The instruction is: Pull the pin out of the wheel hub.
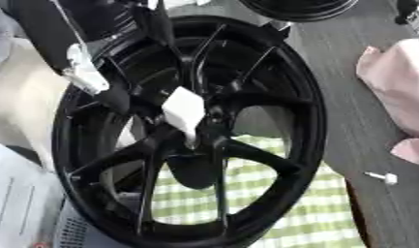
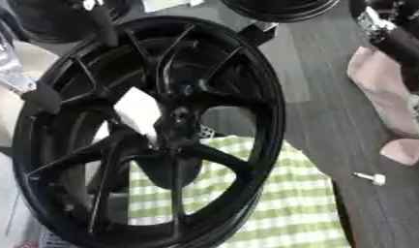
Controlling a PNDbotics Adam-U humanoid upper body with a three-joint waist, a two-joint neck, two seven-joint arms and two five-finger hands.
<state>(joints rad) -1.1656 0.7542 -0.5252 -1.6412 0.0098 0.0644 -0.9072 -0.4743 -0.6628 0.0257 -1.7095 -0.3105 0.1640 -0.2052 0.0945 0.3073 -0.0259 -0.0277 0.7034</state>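
Wheel hub (image 1: pixel 195 121) beside left hand (image 1: pixel 119 97)

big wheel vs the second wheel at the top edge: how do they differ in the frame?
The big wheel is seen nearly whole, spokes and hub showing; the second wheel is cut off by the top edge, only a rim arc visible. The big wheel stands tilted over the green checked cloth; the second wheel lies further back. Both are black.

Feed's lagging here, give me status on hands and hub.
Left hand above wheel spokes, fingers unclear. Right hand at top right edge. White piece at hub. Small white pin-like item lying on table.
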